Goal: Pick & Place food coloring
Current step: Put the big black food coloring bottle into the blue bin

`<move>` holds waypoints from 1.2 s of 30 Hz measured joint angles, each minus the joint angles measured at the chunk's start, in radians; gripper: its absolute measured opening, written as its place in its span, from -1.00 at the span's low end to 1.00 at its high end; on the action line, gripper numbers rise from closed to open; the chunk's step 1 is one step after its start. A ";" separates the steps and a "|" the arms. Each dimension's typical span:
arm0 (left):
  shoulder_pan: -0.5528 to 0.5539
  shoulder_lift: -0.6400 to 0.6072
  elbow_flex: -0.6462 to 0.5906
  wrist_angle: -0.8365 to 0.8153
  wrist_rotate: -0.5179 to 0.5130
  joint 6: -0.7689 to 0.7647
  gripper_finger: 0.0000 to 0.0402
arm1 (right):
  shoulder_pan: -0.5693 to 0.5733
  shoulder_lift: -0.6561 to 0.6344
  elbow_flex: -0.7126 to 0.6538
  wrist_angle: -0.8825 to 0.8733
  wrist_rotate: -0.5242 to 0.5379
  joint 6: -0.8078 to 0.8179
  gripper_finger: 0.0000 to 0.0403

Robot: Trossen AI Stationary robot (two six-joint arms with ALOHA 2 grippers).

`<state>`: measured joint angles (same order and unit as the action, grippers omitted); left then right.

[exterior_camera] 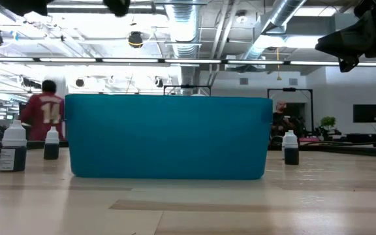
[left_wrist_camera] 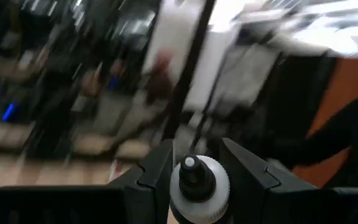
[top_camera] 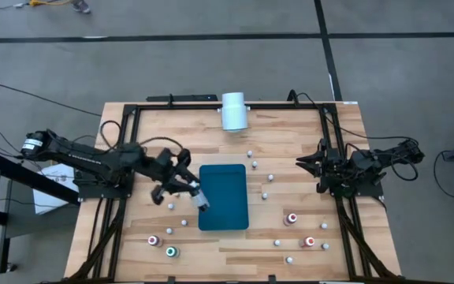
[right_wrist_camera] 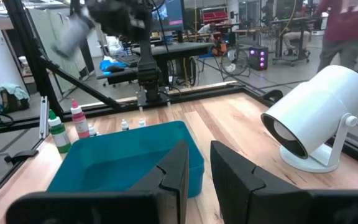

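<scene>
Left gripper (top_camera: 198, 196) clamped on one food coloring bottle (left_wrist_camera: 199, 188), white cap up between the fingers (left_wrist_camera: 156, 168), held above the left edge of the teal tray (top_camera: 224, 222). Other bottles (top_camera: 171, 252) scattered on the table (top_camera: 306, 260) both sides of the tray. Right gripper (top_camera: 302, 162) slightly open, holding nothing, parked off the tray's right, well apart. White cylinder (top_camera: 233, 110) at far edge.
</scene>
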<state>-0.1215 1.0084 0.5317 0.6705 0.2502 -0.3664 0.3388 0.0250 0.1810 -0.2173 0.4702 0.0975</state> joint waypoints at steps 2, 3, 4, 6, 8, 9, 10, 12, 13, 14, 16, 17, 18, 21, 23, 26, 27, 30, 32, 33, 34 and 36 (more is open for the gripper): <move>0.000 0.000 0.019 -0.090 -0.021 -0.016 -0.47 | 0.000 0.000 0.000 0.000 0.000 0.000 -0.71; 0.000 0.000 0.029 -0.133 -0.032 -0.025 -0.47 | 0.000 0.000 0.000 0.000 0.000 0.000 -0.71; 0.000 0.000 0.037 -0.172 -0.042 -0.031 -0.47 | 0.000 0.000 0.000 0.000 0.000 0.000 -0.71; 0.000 0.000 0.051 -0.250 -0.076 -0.037 -0.47 | 0.000 0.000 0.000 0.000 0.000 0.000 -0.71; 0.000 0.000 0.075 -0.332 -0.124 -0.032 -0.47 | 0.000 0.000 0.000 0.000 0.000 0.000 -0.71; 0.000 0.000 0.090 -0.376 -0.155 -0.022 -0.47 | 0.000 0.000 0.000 0.000 0.000 0.000 -0.71; 0.000 0.000 0.102 -0.423 -0.185 -0.015 -0.47 | 0.000 0.000 0.000 0.000 0.001 0.000 -0.71; 0.000 0.000 0.118 -0.503 -0.257 -0.001 -0.47 | 0.000 0.000 0.000 0.000 0.001 0.000 -0.71; 0.000 0.000 0.124 -0.526 -0.297 0.009 -0.47 | 0.000 0.000 0.000 0.000 0.001 0.000 -0.71; 0.000 0.000 0.128 -0.537 -0.335 0.020 -0.47 | 0.000 0.000 0.000 0.000 0.001 0.000 -0.71; 0.000 0.000 0.133 -0.539 -0.410 0.047 -0.47 | 0.000 0.000 0.000 0.000 0.001 0.000 -0.71; 0.000 0.000 0.135 -0.539 -0.440 0.062 -0.47 | 0.000 0.000 0.000 0.000 0.001 0.000 -0.71; 0.000 0.007 0.139 -0.540 -0.467 0.075 -0.47 | 0.000 0.000 0.000 0.000 0.001 0.000 -0.71; 0.000 0.036 0.160 -0.547 -0.521 0.111 -0.47 | 0.000 0.000 0.000 0.001 0.001 0.000 -0.71; 0.000 0.072 0.189 -0.550 -0.546 0.131 -0.47 | 0.000 0.000 0.000 0.001 0.001 0.000 -0.71; 0.007 0.136 0.252 -0.594 -0.552 0.152 -0.47 | 0.000 0.000 0.000 0.001 0.002 0.000 -0.71; 0.011 0.160 0.282 -0.617 -0.552 0.153 -0.47 | 0.000 0.000 0.000 0.001 0.002 0.001 -0.71; 0.021 0.236 0.382 -0.721 -0.573 0.174 -0.47 | 0.000 0.000 0.000 0.001 0.002 0.001 -0.71; 0.021 0.288 0.451 -0.801 -0.606 0.194 -0.47 | 0.000 0.000 0.000 0.001 0.002 0.001 -0.71; 0.021 0.315 0.484 -0.830 -0.618 0.200 -0.47 | 0.000 0.000 0.000 0.000 0.002 0.001 -0.71; 0.018 0.342 0.512 -0.848 -0.627 0.206 -0.47 | 0.000 0.000 0.000 0.000 0.002 0.001 -0.71; 0.017 0.389 0.553 -0.851 -0.630 0.221 -0.47 | 0.000 0.000 0.000 0.000 0.002 0.001 -0.71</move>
<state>-0.1047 1.3973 1.0845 -0.1810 -0.3795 -0.1456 0.3386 0.0250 0.1810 -0.2170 0.4721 0.0982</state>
